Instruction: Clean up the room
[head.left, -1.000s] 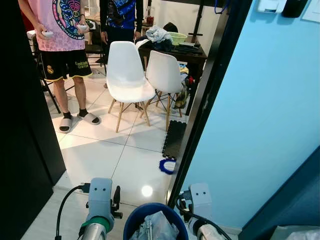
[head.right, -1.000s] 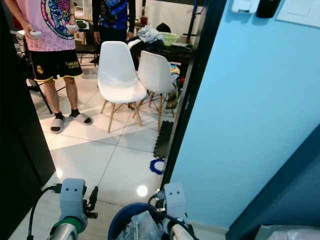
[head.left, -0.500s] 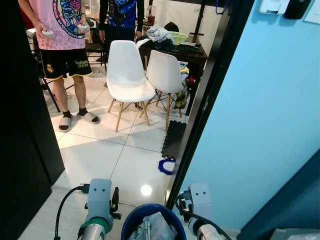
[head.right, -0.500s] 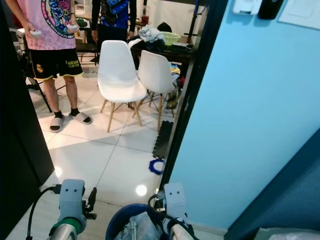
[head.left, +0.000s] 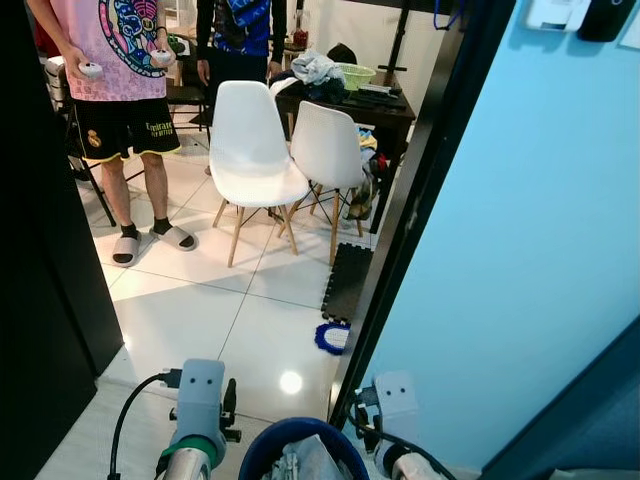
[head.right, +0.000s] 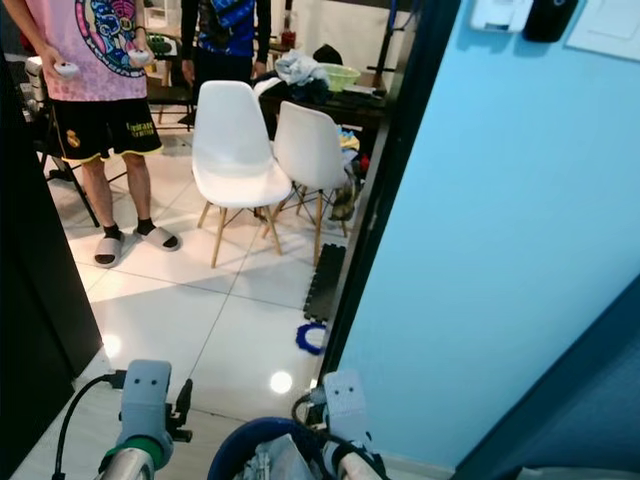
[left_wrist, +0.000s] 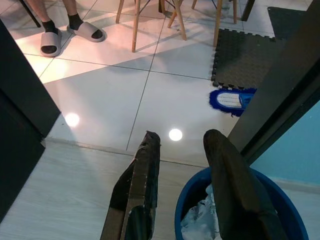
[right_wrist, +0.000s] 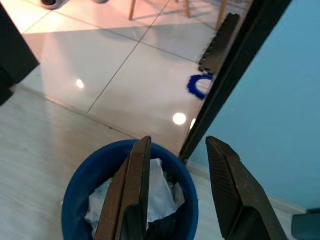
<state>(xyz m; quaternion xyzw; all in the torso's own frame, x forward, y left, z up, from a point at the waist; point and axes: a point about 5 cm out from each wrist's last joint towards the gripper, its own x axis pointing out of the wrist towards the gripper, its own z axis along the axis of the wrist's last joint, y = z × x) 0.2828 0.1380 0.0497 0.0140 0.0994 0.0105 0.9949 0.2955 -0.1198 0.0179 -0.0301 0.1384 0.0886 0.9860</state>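
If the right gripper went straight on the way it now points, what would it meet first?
Probably the foot of the door frame: the right gripper, jaws open, points forward and down past the blue bucket's far rim. Depth is unclear, so it might meet the floor by the frame first.

Head stereo looking forward-down through doorway, wrist views close above shared blue bin (right_wrist: 75, 200)
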